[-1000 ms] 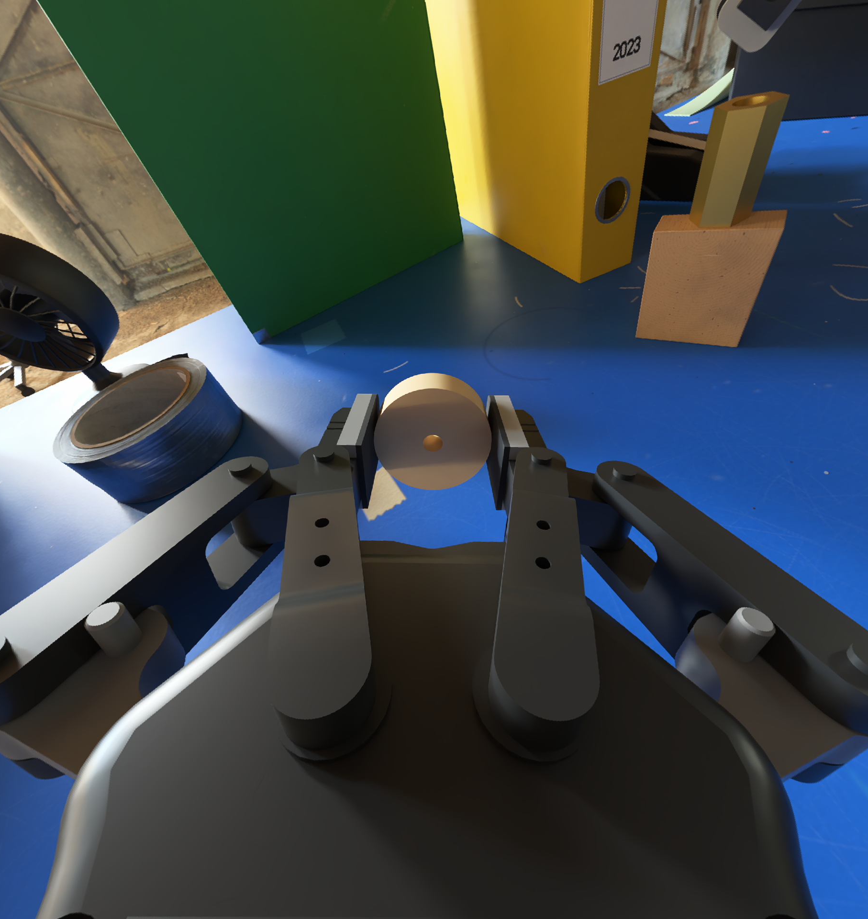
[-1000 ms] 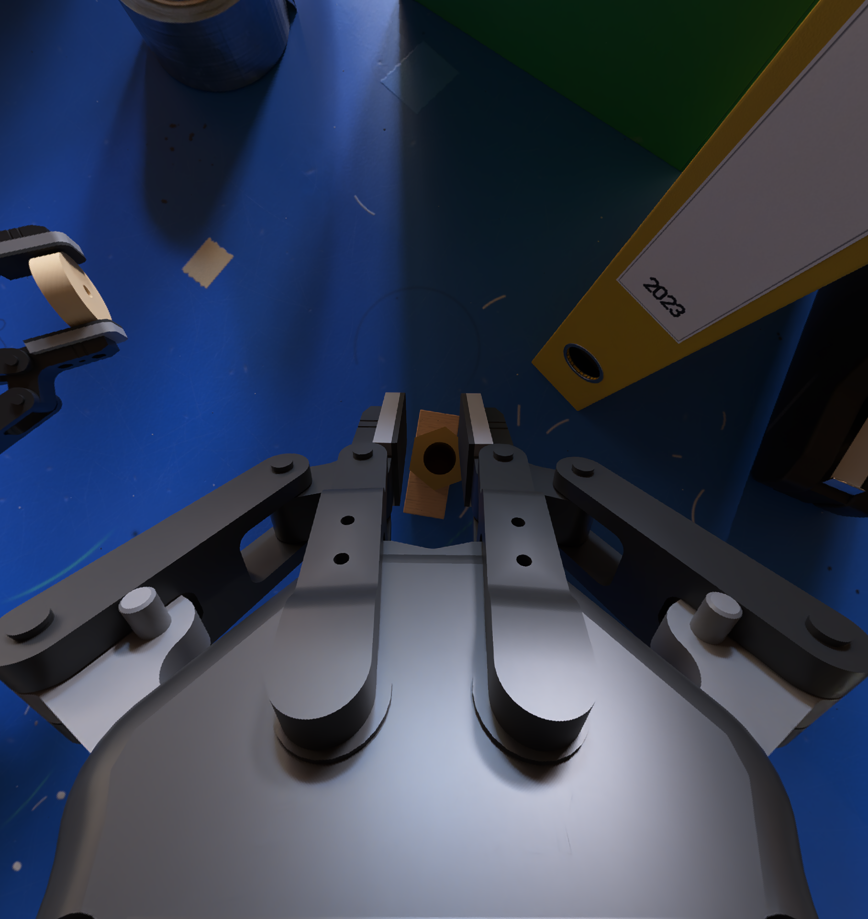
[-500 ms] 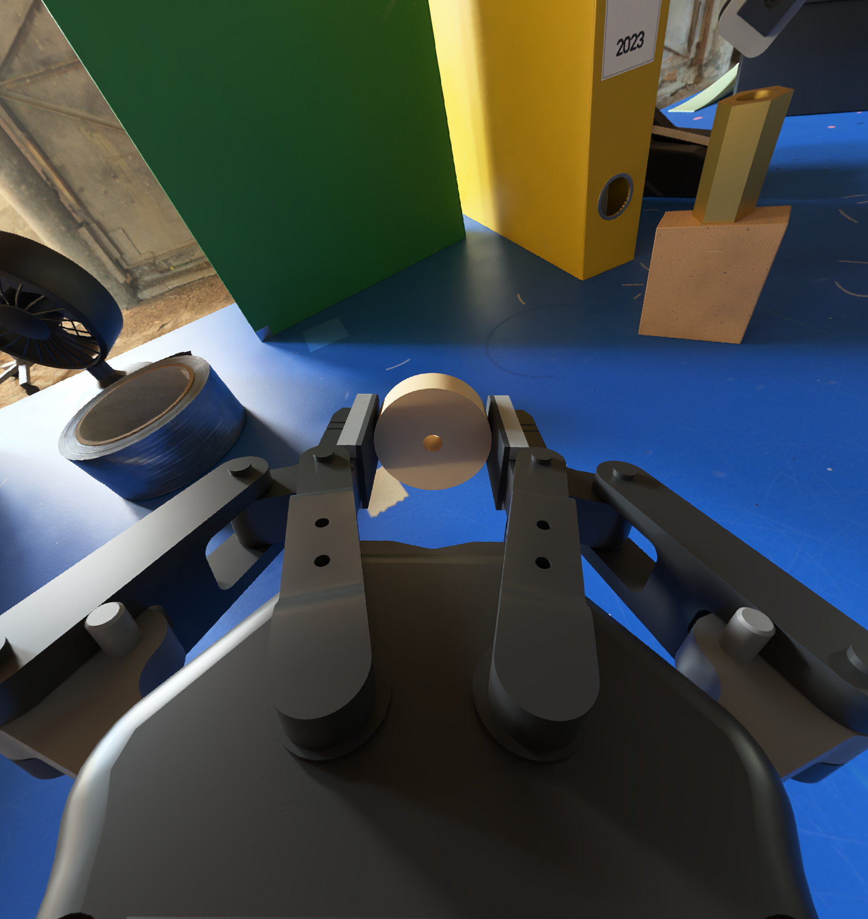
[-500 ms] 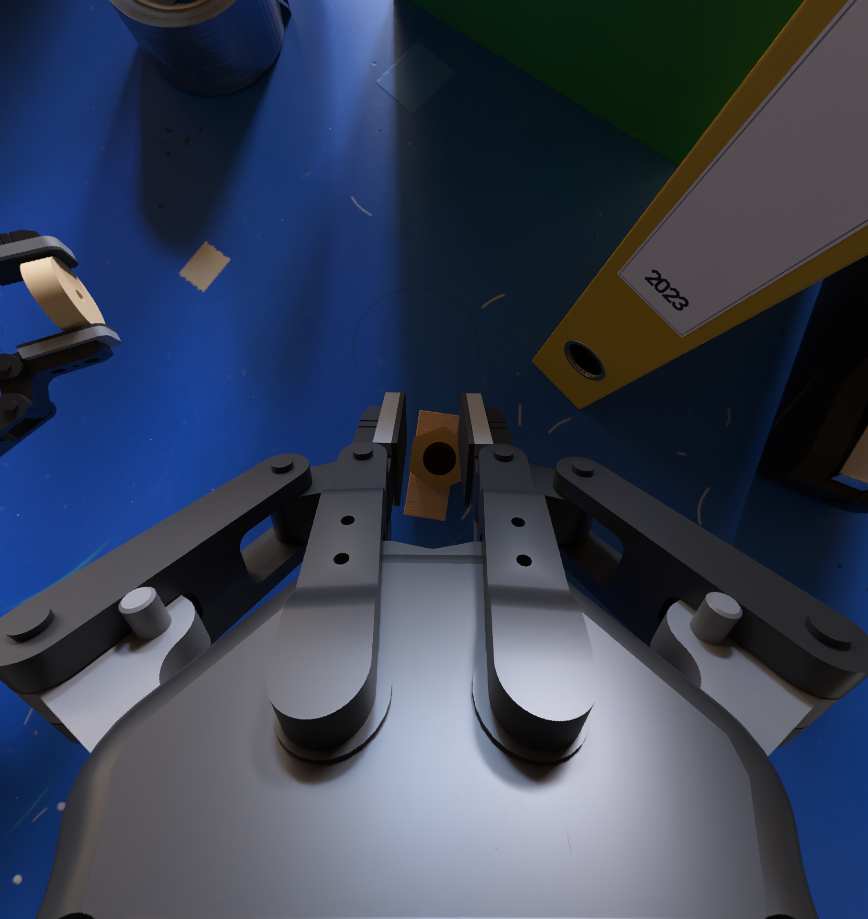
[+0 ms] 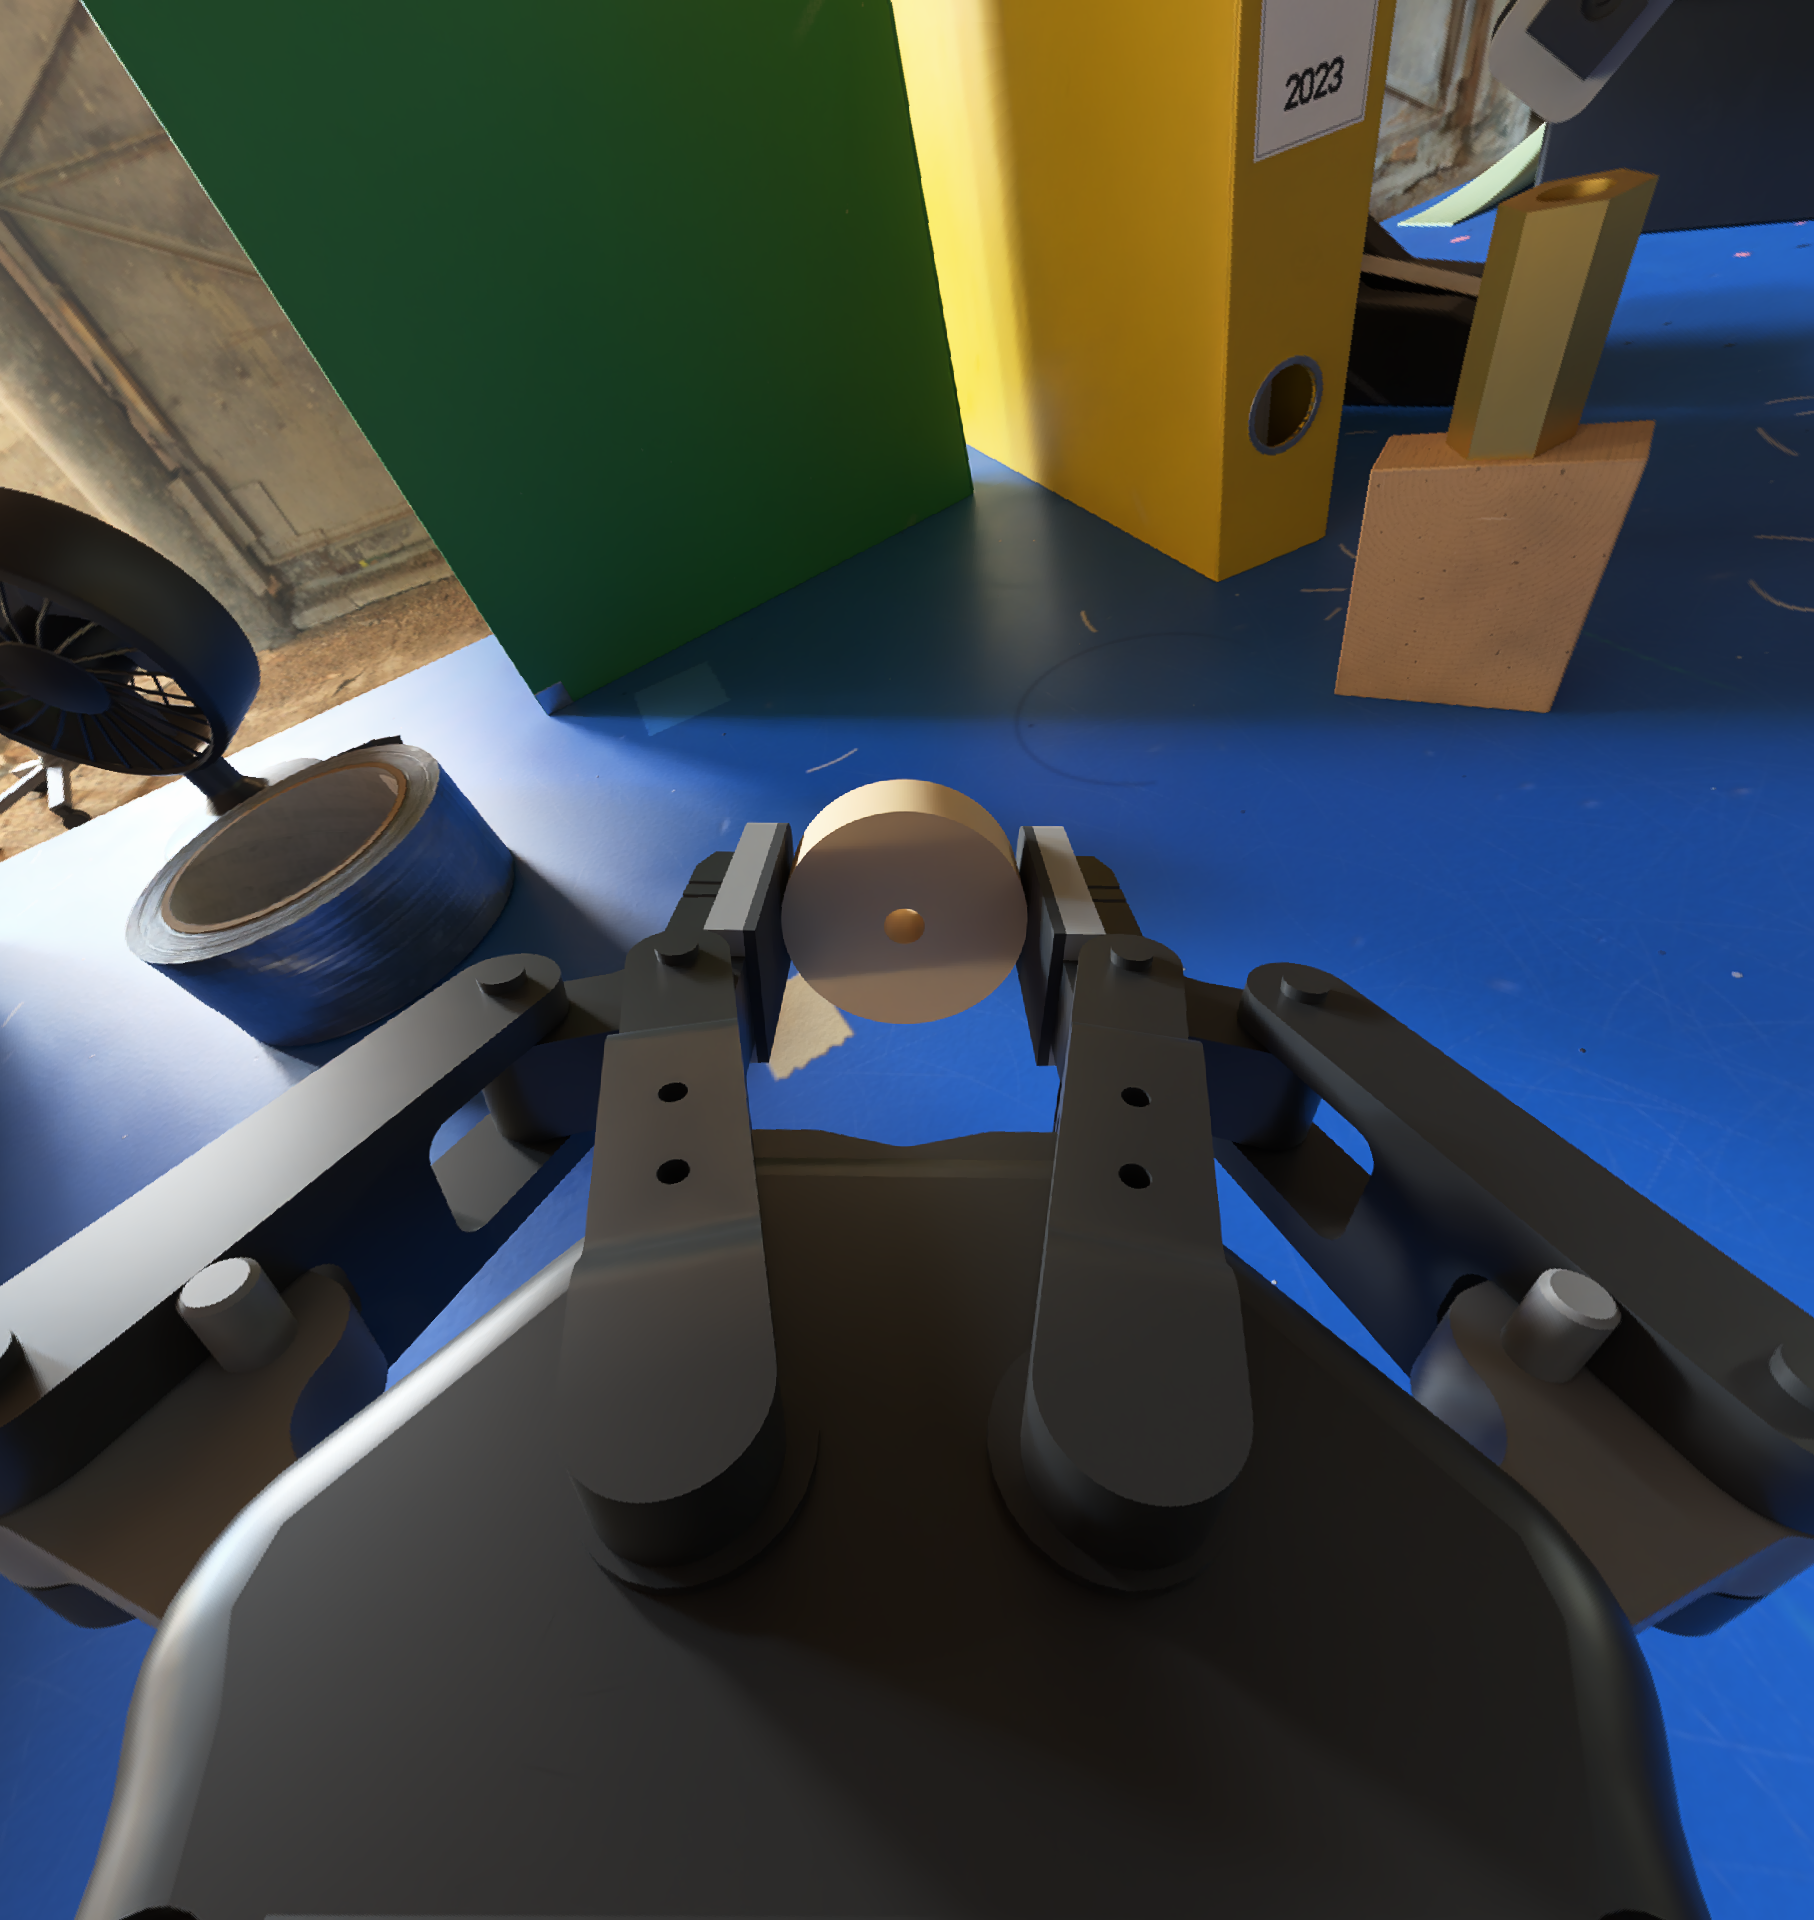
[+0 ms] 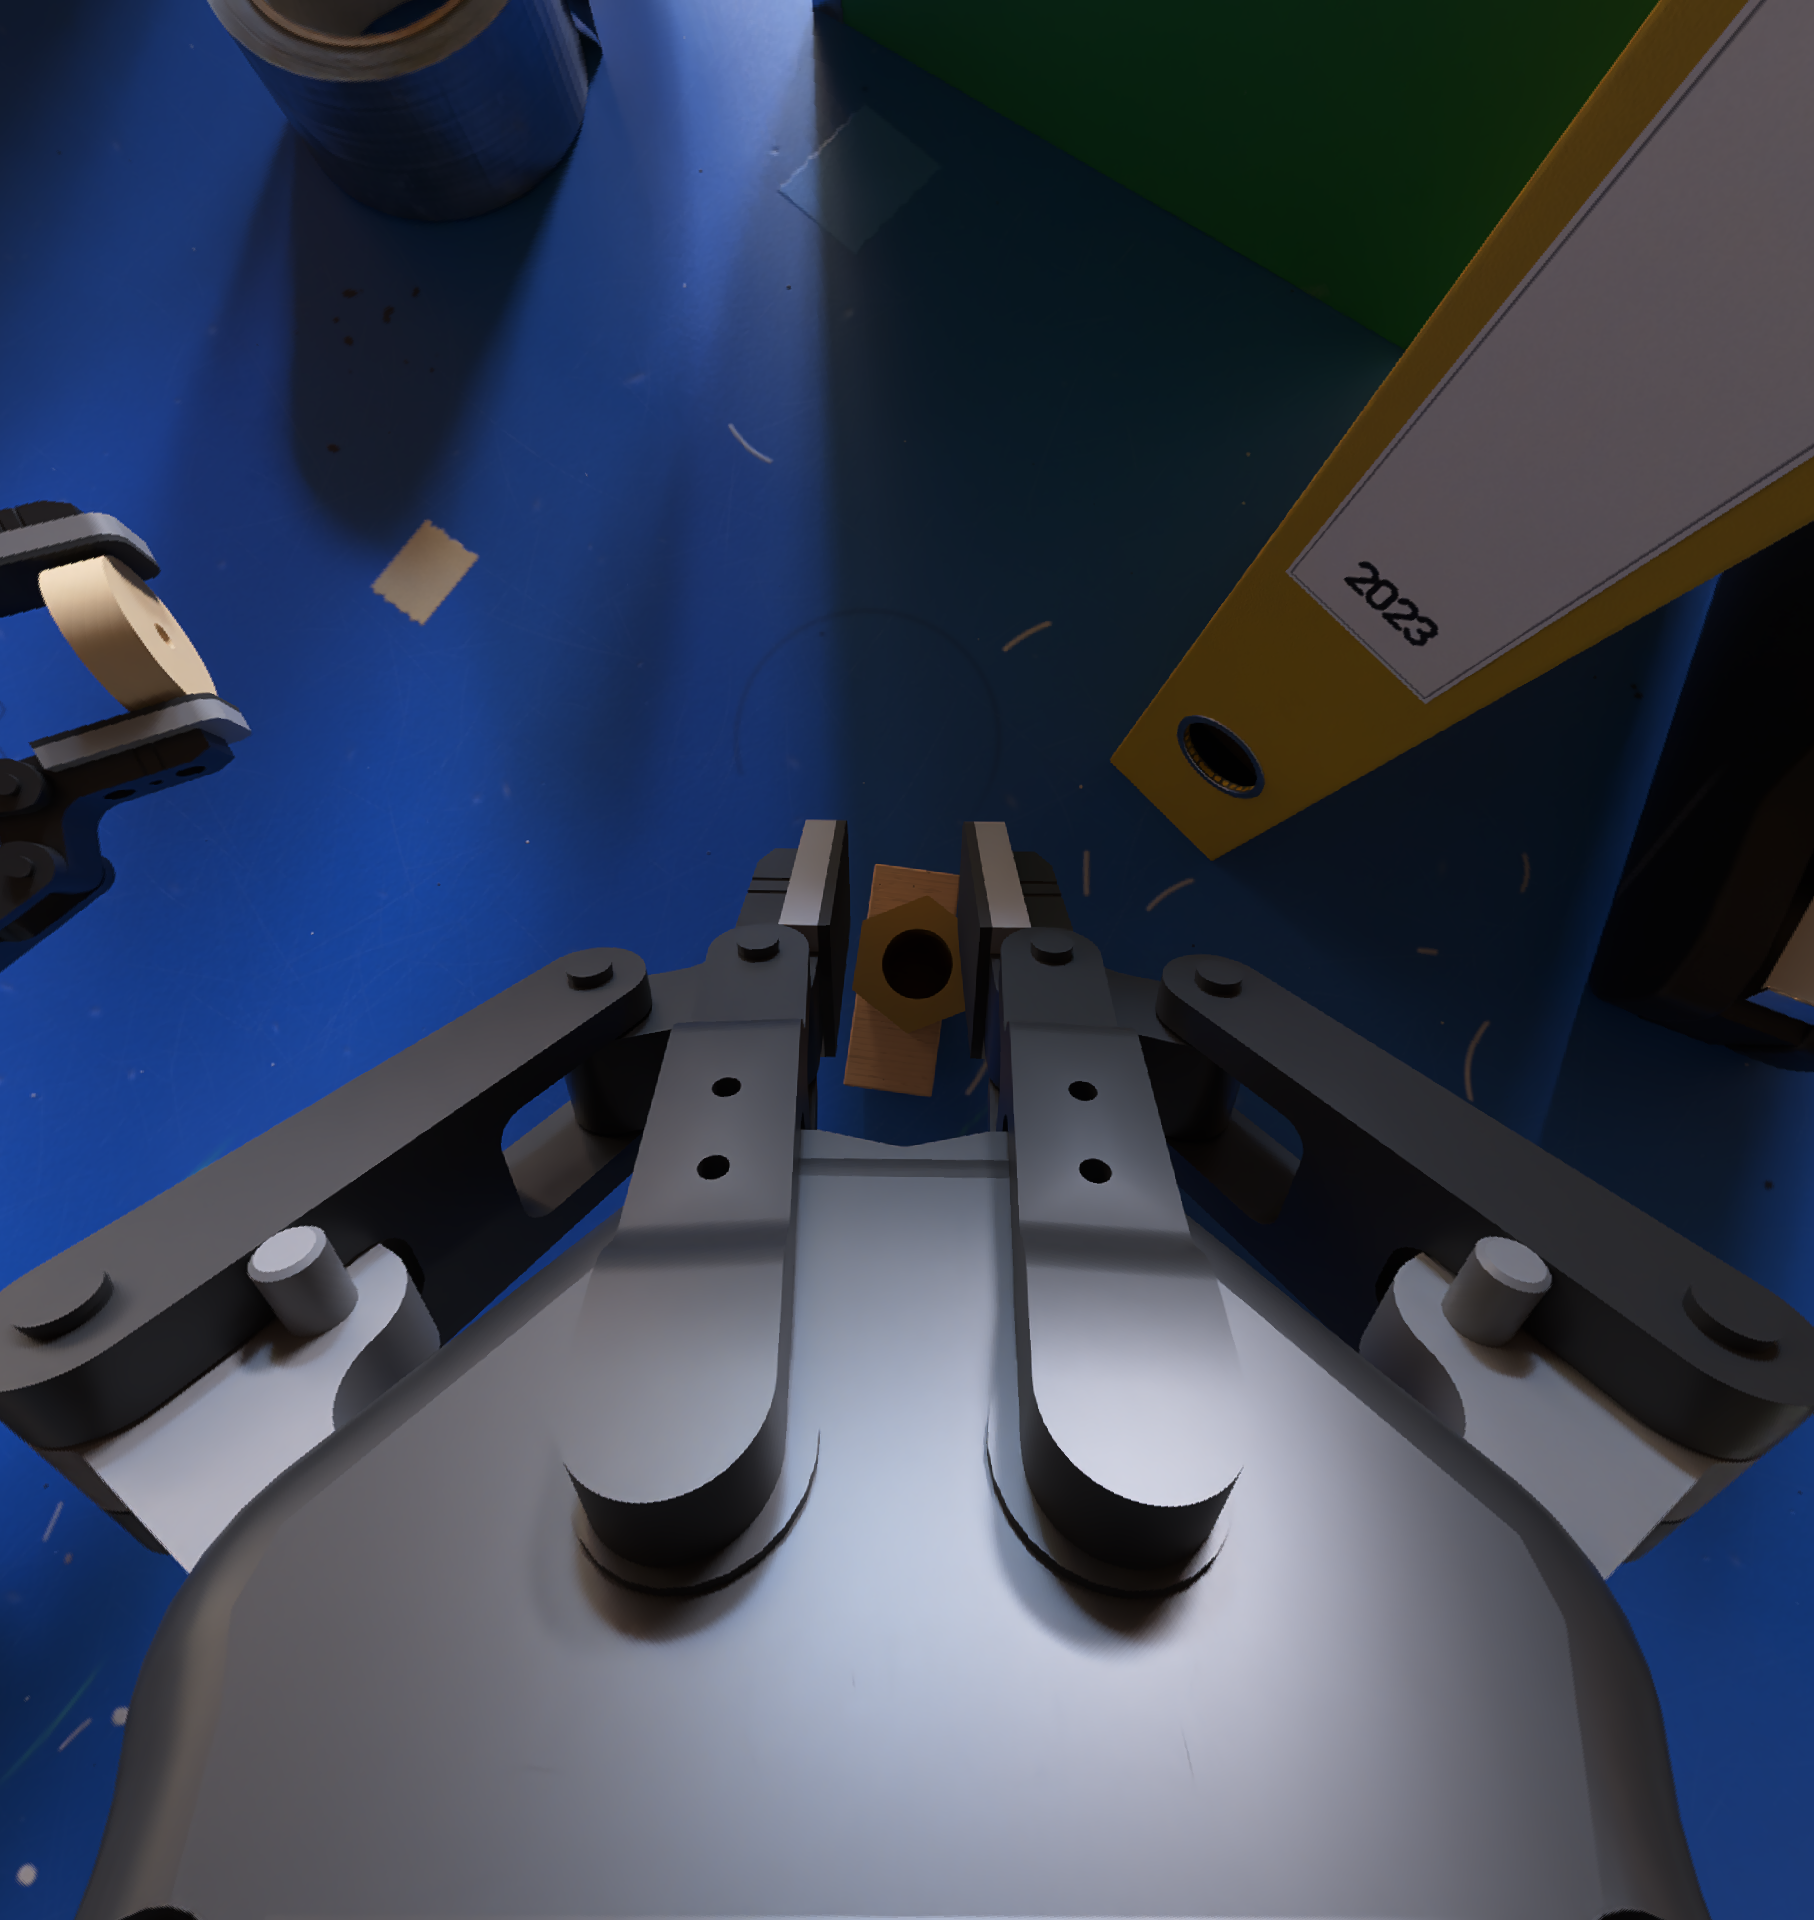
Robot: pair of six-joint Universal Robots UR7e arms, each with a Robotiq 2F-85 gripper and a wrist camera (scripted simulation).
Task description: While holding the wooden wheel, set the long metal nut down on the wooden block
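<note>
My left gripper (image 5: 901,878) is shut on the wooden wheel (image 5: 882,966), a tan disc with a small centre hole, and holds it just above the blue table. It also shows in the right wrist view (image 6: 103,634) at the far left. The long metal nut (image 5: 1542,312), a brass hexagonal tube, stands upright on the wooden block (image 5: 1464,592) at the right. My right gripper (image 6: 903,868) hangs straight above it with its jaws slightly apart. I see the nut (image 6: 915,966) end-on between the fingers, with the block (image 6: 885,1060) under it. A right fingertip (image 5: 1557,52) hangs clear above the nut's top.
A green folder (image 5: 570,312) and a yellow binder (image 5: 1142,260) stand behind. A blue tape roll (image 5: 321,883) and a black fan (image 5: 72,665) are at the left. A tan paper scrap (image 6: 425,571) lies on the table (image 5: 1298,987). A dark object (image 6: 1765,831) lies at the right.
Almost nothing. Both views shift only slightly. The nut stays upright on the block, and the wheel stays in my left gripper.
</note>
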